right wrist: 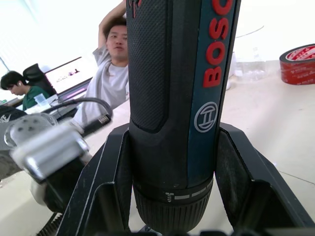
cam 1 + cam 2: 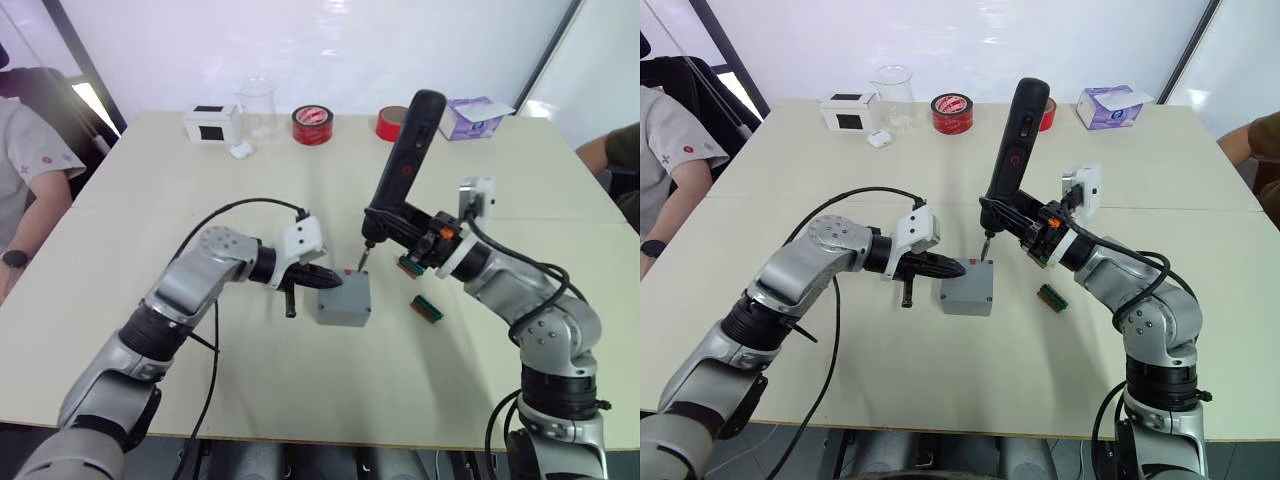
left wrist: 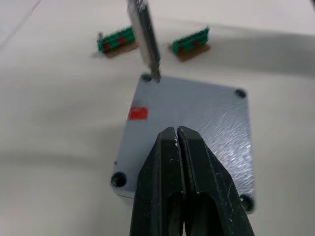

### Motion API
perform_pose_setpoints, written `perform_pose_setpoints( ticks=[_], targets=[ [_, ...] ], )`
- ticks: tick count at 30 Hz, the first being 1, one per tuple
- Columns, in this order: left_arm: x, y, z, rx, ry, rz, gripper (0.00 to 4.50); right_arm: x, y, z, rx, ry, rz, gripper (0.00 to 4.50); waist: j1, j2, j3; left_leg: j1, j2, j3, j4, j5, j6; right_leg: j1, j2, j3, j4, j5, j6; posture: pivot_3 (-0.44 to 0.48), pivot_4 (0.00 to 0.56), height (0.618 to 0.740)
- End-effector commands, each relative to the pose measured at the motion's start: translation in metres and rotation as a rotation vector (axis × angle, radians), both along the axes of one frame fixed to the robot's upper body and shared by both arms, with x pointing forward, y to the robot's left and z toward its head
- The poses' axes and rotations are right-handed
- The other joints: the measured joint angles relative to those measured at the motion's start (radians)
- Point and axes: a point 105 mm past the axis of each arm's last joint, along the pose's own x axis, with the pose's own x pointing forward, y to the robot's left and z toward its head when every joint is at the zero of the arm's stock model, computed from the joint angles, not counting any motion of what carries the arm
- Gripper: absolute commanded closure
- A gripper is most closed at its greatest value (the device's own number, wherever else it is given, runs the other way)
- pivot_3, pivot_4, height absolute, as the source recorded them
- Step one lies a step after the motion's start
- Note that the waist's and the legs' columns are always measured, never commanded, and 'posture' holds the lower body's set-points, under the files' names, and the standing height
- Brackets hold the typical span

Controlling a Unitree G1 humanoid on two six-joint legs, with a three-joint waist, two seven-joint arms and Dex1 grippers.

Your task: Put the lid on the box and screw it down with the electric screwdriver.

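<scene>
Your right gripper (image 2: 400, 232) clamps the electric screwdriver (image 2: 402, 165), tilted, its bit touching the lid (image 3: 189, 125) at the corner hole nearest the red mark (image 3: 137, 113). The lid already sits flush on the box (image 2: 345, 301), mid-table. Your left gripper (image 2: 322, 275) has its fingers (image 3: 172, 187) pressed together, resting on the lid's left side to steady it.

The bit looks slightly beside the hole; because the tool leans, it could skid across the plate, or torque could spin the box if you ease the left hand's pressure. With the lid on, the box's contents are hidden. A clear beaker (image 2: 256, 108) stands at the far edge, apparently empty.
</scene>
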Motion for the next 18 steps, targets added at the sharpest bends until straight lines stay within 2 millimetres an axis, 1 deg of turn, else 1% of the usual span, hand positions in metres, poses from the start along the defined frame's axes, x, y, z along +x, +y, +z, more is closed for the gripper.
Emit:
perform_pose_setpoints(
  ticks=[1,6,11,18],
  targets=[
    [0.000,0.003,-0.016,0.067,-0.018,-0.013,4.50,-0.001,-0.003,0.009,-0.019,-0.078,-0.020,2.75,0.001,0.000,0.000,0.000,0.000,0.000,0.000,0.000,0.000,0.000,0.000,0.000,0.000,0.000,0.000,0.000,0.150,0.740],
    [-0.001,0.001,-0.013,0.044,-0.013,-0.025,4.50,0.004,-0.006,0.000,-0.061,-0.080,-0.055,2.75,0.001,-0.001,0.000,0.001,0.000,0.000,0.000,0.000,0.000,0.001,0.000,0.000,0.000,0.000,0.000,0.000,0.150,0.740],
    [0.000,-0.001,-0.010,0.034,-0.013,-0.030,4.50,0.007,-0.008,-0.005,-0.073,-0.082,-0.071,2.75,0.001,-0.001,-0.001,0.001,0.000,0.000,0.000,0.000,0.000,0.002,0.000,0.000,0.000,0.000,0.000,0.000,0.150,0.740],
    [-0.001,0.000,-0.010,0.035,-0.008,-0.027,4.50,0.006,-0.007,-0.015,-0.120,-0.054,-0.053,2.75,0.002,-0.001,-0.001,0.002,0.000,0.000,0.000,0.000,0.000,0.002,0.000,0.000,0.000,0.000,0.000,0.000,0.150,0.740]
  ],
)
